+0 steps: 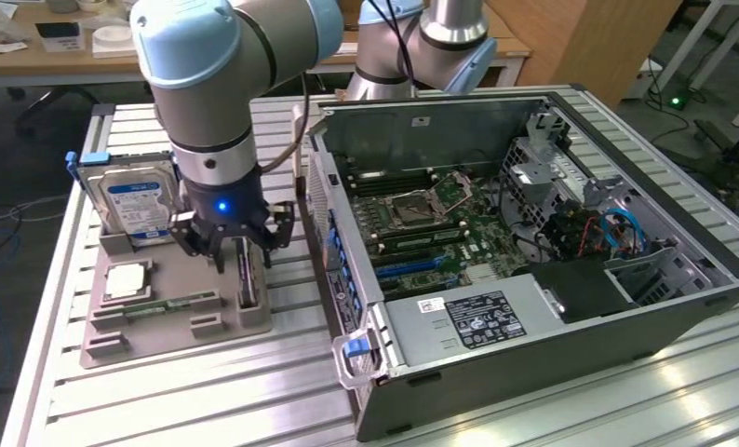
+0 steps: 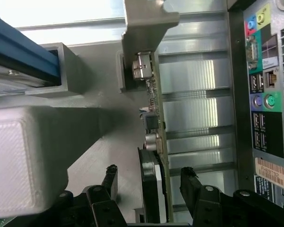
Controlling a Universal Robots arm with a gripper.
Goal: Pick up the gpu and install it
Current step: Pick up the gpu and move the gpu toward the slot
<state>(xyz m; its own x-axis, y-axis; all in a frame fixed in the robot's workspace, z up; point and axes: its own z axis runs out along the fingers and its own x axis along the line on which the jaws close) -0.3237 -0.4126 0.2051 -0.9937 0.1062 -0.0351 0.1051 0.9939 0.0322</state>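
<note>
In the exterior view the grey robot arm reaches down at the exterior view's left, and its black hand hangs low over a grey moulded plastic holder lying on the slatted aluminium tabletop; the gpu, a thin dark card, stands on edge in a slot at the holder's right side, directly under the hand, with the hand's tips down on either side of it; on the same holder, further to the exterior view's left, a silver hard drive with a blue label stands upright, a square silver processor chip lies flat nearer, and a small green memory stick lies along the near part; just to the exterior view's right of the holder an open black computer case lies on its side, its green board showing.

In the wrist view the gpu is seen edge-on in the grey holder, its pale metal bracket at the end away from the hand; the black fingers stand spread apart, one on each side of the card, with a gap between each and the card, so nothing is gripped; beyond the card is the case's rear panel of coloured ports.
</note>
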